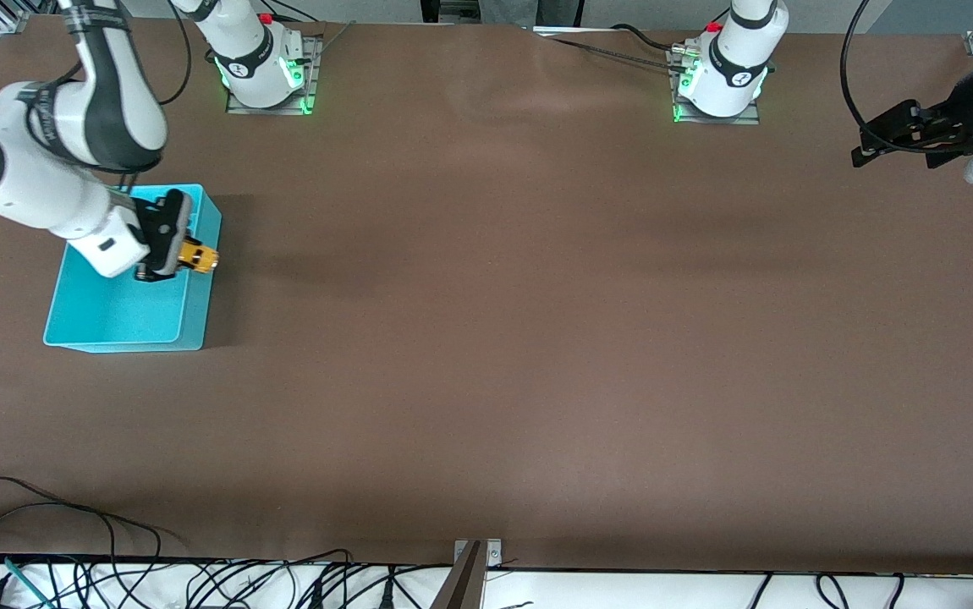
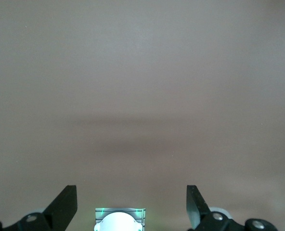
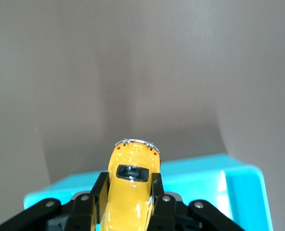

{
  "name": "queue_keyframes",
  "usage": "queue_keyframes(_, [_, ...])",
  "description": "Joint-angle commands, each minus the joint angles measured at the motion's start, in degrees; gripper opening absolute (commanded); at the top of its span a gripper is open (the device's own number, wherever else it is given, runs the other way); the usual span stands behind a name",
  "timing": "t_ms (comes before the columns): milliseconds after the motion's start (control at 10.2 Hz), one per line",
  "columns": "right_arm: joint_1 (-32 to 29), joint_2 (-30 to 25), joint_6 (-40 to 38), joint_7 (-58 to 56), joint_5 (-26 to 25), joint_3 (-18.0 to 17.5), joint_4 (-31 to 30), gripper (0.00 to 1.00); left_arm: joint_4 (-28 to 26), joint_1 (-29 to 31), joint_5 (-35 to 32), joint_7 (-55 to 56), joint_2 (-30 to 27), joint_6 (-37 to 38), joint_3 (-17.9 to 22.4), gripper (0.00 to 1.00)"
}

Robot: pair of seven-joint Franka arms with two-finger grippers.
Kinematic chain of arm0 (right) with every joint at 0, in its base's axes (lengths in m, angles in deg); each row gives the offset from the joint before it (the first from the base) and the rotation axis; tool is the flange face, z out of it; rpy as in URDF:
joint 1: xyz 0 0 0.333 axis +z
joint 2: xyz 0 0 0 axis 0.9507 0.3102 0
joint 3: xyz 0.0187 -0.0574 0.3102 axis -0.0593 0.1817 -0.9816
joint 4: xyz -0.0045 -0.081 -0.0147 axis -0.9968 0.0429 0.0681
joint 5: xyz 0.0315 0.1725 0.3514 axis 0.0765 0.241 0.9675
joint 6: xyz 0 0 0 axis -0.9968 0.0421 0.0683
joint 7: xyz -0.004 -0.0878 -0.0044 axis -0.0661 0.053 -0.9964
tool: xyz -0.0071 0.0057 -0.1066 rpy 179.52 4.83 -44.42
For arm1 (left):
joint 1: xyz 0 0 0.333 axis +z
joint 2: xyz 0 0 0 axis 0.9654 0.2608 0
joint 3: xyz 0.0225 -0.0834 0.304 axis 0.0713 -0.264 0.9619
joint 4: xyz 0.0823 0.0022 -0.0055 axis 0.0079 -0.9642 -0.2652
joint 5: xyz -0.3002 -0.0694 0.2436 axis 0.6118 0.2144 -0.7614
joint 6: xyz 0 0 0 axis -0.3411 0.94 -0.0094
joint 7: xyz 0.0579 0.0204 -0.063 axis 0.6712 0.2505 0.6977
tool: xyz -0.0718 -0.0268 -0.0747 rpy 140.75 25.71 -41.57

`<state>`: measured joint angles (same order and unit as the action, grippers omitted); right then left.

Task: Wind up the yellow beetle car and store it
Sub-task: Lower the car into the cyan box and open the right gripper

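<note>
Right claw [image 1: 186, 254] clenched on car [image 1: 200, 256] over bin [image 1: 106, 317] rim, 3 o'clock edge; should shift inward, lower, then release. Left claw [image 1: 888, 139] waits, released.

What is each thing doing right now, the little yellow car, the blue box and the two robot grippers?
Yellow car: held up in the air, over the box's rim.
Blue box: open on top, nothing seen inside.
Right gripper: shut on the car.
Left gripper: open, holding nothing, waiting at its own end of the table.
</note>
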<state>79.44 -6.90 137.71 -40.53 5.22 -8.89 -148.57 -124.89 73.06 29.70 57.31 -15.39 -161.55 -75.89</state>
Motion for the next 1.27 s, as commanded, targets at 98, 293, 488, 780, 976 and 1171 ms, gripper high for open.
queue_keyframes(98, [-0.2, 1.7, 3.7, -9.1, -3.1, 7.2, -2.1, 0.0, 2.0, 0.4, 0.8, 0.1, 0.7, 1.1, 0.4, 1.0])
queue_keyframes(293, [-0.3, 4.3, 11.1, -16.4, -3.1, 11.2, -4.9, 0.0, 2.0, 0.3, 0.9, 0.1, 0.7, 1.1, 0.4, 1.0])
queue_keyframes(488, [-0.5, 7.6, 14.6, -18.3, -2.8, 11.6, -5.2, 0.0, 2.0, 0.2, 0.9, 0.1, 0.7, 1.1, 0.2, 1.0])
queue_keyframes(780, [-0.5, 10.9, 19.6, -18.8, -2.2, 11.3, -6.3, 0.0, 2.0, 0.3, 0.9, 0.1, 0.7, 1.1, 0.2, 1.0])
queue_keyframes(976, [-0.4, 11.7, 21.3, -18.7, -1.8, 11.0, -7.5, 0.0, 2.0, 0.3, 1.0, 0.1, 0.7, 1.1, 0.2, 1.0])
queue_keyframes(1171, [-0.4, 12.1, 21.4, -18.7, -0.4, 10.9, -8.4, 0.0, 2.0, 0.1, 1.0, 0.1, 0.7, 1.1, 0.2, 1.0])
